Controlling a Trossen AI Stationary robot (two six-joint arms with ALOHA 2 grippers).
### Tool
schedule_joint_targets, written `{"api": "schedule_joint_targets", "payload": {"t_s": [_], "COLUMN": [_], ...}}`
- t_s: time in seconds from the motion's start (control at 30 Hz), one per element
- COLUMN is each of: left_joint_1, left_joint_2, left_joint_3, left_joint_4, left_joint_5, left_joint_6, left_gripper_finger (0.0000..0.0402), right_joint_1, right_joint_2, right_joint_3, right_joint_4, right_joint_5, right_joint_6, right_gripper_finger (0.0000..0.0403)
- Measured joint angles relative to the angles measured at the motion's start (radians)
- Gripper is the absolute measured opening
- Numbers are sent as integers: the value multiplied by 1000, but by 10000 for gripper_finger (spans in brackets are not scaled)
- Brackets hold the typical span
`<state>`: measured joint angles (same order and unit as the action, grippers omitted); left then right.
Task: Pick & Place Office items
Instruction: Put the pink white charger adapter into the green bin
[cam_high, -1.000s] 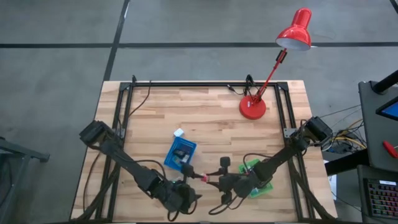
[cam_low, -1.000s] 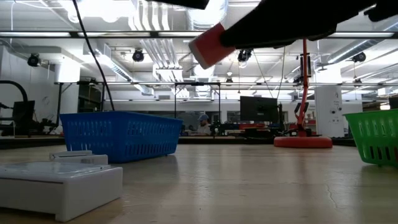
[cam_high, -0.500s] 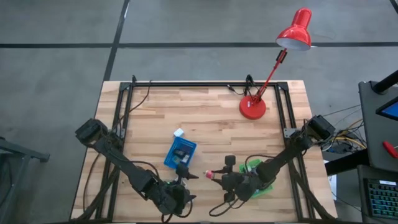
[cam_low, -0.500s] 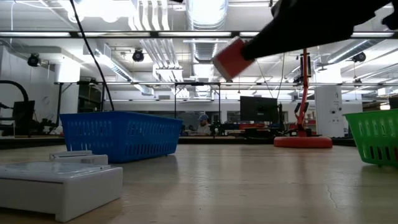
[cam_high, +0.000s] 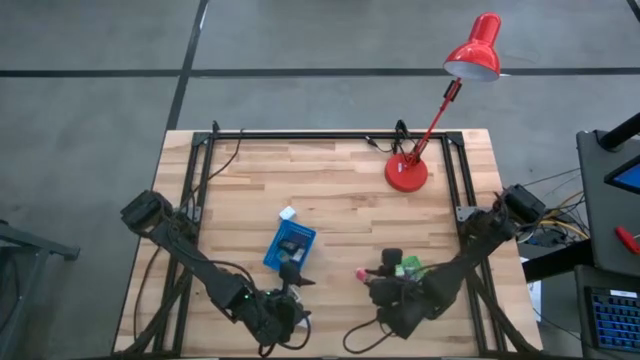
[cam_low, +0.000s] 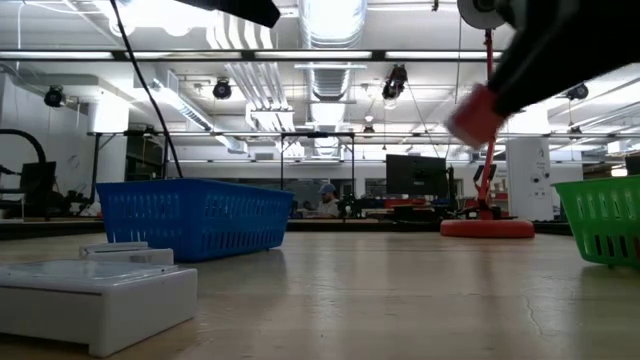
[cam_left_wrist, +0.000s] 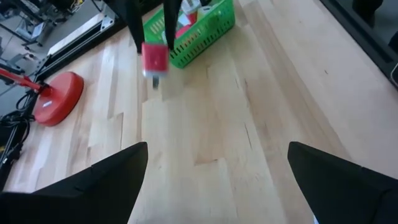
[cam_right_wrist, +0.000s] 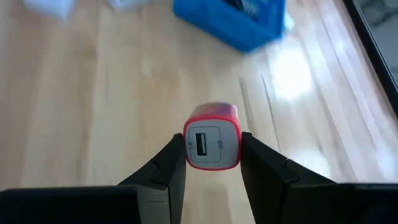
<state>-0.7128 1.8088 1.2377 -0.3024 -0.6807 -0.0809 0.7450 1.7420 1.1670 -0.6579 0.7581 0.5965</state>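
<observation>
My right gripper (cam_high: 362, 274) is shut on a small red block with a white USB face (cam_right_wrist: 211, 144), held above the wood just left of the green tray (cam_high: 412, 267). The block also shows in the low view (cam_low: 474, 114) and in the left wrist view (cam_left_wrist: 154, 57). My left gripper (cam_high: 292, 285) stands open with nothing between its fingers (cam_left_wrist: 217, 180), near the blue tray's (cam_high: 290, 246) near end. The blue tray holds several small items. A small white item (cam_high: 288, 213) lies on the table beyond it. My right gripper pinches the red block by its two opposite sides (cam_right_wrist: 184, 149) between the two fingers, the white USB face turned back toward the wrist. The fingers slant downward, coming from the table's near right. The block is lifted clear of the table (cam_low: 474, 114).
A red desk lamp stands with its base (cam_high: 406, 173) at the far right. A white box (cam_low: 95, 290) lies close to the low camera at the left. Bare wood lies between the two trays (cam_left_wrist: 205, 124). A black frame runs along the table's edges (cam_high: 330, 134).
My right gripper has carried the red block toward the table's right edge, toward the green tray, staying about level and turning at the wrist. It has stayed shut on the block.
</observation>
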Motion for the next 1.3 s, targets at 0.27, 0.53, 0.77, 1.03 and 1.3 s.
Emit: {"api": "schedule_joint_targets", "payload": {"t_s": [0.27,0.53,0.77,1.03,1.3], "left_joint_1": [-16,-34,-35,-35,-35], "left_joint_2": [-35,-61,-61,-61,-61], "left_joint_3": [0,0,-2,-4,-4], "left_joint_4": [-73,-200,-266,-268,-275], "left_joint_5": [-52,-108,-112,-112,-124], "left_joint_6": [-51,-152,-234,-242,-241], "left_gripper_finger": [390,390,390,389,389], "right_joint_1": [49,67,68,76,105], "right_joint_2": [0,0,-1,0,0], "right_joint_3": [55,55,57,58,143], "right_joint_4": [-289,-450,-542,-580,-683], "right_joint_5": [-75,-149,-226,-317,-270], "right_joint_6": [205,334,374,413,469], "right_gripper_finger": [116,116,116,116,116]}}
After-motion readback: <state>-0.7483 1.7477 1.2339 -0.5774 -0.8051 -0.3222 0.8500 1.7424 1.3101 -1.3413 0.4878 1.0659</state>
